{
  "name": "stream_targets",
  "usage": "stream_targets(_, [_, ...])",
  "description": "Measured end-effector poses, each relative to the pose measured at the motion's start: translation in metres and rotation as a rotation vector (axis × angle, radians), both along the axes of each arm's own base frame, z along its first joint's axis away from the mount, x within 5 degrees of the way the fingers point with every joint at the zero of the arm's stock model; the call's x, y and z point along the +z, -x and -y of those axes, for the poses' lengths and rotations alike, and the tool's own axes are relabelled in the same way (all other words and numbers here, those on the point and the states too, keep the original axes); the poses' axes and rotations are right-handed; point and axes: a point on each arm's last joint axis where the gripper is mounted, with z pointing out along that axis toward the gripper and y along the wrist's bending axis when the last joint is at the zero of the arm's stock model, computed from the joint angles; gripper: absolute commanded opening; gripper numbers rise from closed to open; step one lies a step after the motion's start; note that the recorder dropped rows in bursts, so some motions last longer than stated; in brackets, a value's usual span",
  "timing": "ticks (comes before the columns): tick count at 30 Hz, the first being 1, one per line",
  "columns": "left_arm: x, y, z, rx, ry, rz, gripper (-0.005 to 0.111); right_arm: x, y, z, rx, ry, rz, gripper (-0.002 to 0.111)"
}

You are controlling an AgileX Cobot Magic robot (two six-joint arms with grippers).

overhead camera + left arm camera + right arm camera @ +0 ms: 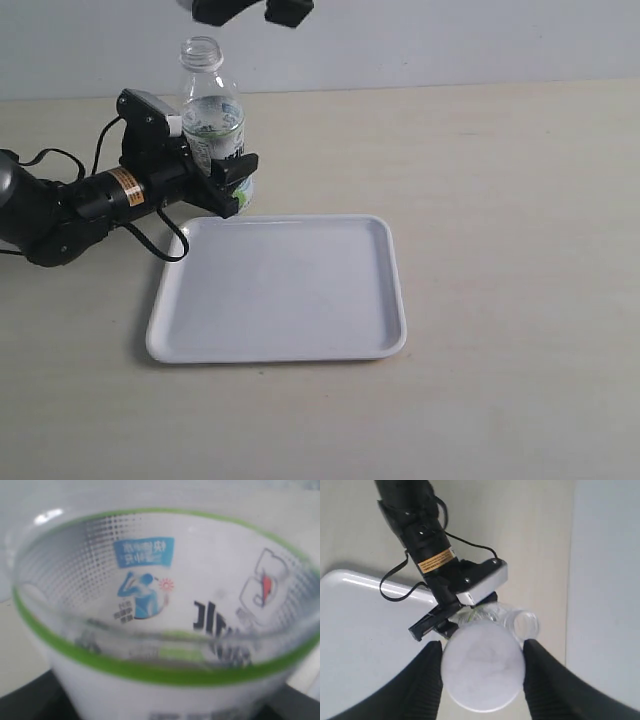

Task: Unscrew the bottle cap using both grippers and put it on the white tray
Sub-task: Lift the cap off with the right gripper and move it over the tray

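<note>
Our left hand clenches the small clear plastic bottle upright, at the far left corner of the flat white tray, so it cannot turn; our right hand, above it, grasps the round white cap (already off).

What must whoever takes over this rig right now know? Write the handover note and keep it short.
Left gripper: shut on the bottle, holding it upright by the label, just off the tray corner at upper left in the exterior view.
Right gripper: shut on the cap, raised above the bottle's open neck.
Done: the cap is unscrewed and off the bottle.
Left: carry the cap over the tray, lower it onto the tray, open the fingers. The cap is not on the tray yet.
</note>
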Motion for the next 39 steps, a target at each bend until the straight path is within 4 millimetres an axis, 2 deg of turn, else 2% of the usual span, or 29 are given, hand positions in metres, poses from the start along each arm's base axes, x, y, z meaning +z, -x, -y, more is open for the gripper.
stream_targets(5, [0.000,0.000,0.000,0.006,0.022,-0.021,0.000,0.031,0.016,0.020,-0.268,-0.065,-0.034,0.000])
stream_targets(8, [-0.001,0.000,0.000,0.008,0.033,-0.032,0.000,0.041,0.030,0.034,-0.417,-0.100,-0.069,0.000])
stream_targets(13, [0.000,0.000,0.000,0.022,0.062,-0.058,0.000,0.039,0.064,0.054,-0.481,-0.097,-0.136,0.000])
stream_targets(18, [0.000,-0.001,-0.001,0.034,0.093,-0.087,0.000,0.027,0.095,0.071,-0.548,-0.093,-0.224,0.000])
stream_targets(22, [0.000,-0.001,-0.001,0.049,0.108,-0.099,0.000,0.003,0.108,0.074,-0.622,-0.095,-0.353,0.000])
stream_targets(26, [0.000,-0.002,-0.002,0.067,0.117,-0.102,0.000,-0.037,0.105,0.069,-0.671,-0.115,-0.442,0.000])
stream_targets(31, [0.000,-0.003,-0.003,0.070,0.105,-0.097,0.001,-0.099,0.094,0.062,-0.734,-0.136,-0.500,0.000])
stream_targets(34, [0.000,-0.003,-0.003,0.070,0.101,-0.093,0.013,-0.130,0.088,0.059,-0.772,-0.157,-0.513,0.000])
stream_targets(39, [-0.001,-0.001,-0.002,0.044,0.068,-0.071,0.041,-0.162,0.079,0.053,-0.831,-0.201,-0.548,0.000])
